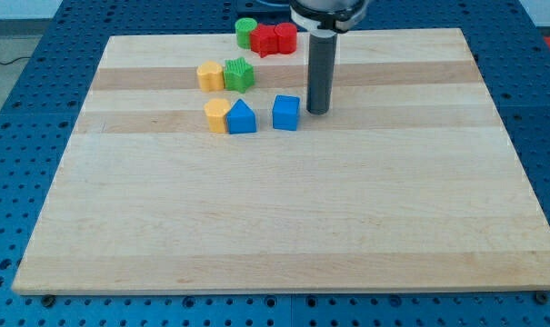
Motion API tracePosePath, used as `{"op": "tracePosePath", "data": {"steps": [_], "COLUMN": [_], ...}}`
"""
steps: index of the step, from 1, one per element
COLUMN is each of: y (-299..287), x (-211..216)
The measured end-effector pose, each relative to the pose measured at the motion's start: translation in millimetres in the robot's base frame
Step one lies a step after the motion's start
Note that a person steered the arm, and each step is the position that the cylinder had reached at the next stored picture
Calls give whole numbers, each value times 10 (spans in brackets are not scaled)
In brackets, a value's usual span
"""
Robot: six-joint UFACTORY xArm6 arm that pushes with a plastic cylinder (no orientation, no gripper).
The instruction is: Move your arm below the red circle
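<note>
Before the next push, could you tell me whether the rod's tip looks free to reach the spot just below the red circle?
Probably yes. My tip rests right of the blue cube, below the red circle, and bare board separates them.

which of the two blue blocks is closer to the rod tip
The blue cube, just to the view's left of my tip. The other blue block, with a pointed top, sits further left, touching a yellow block.

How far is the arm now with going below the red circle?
Mostly done, it seems: my tip rests on the board lower in the view than the red circle, slightly to its right, beside the blue cube. Left: perhaps a small shift toward the view's left, directly under the circle.
</note>
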State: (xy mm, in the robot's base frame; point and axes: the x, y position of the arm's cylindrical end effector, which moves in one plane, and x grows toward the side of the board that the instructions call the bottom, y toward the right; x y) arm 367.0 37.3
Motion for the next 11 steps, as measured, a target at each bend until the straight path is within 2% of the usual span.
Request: {"op": "tracePosePath", "data": {"steps": [2,3,4,5,6,7,8,9,11], "y": [-295,-296,-37,477,514,337,43,-213,-948], "x": [0,0,-113,-570,-1061,-1376,-1345,-1050,-1041]}}
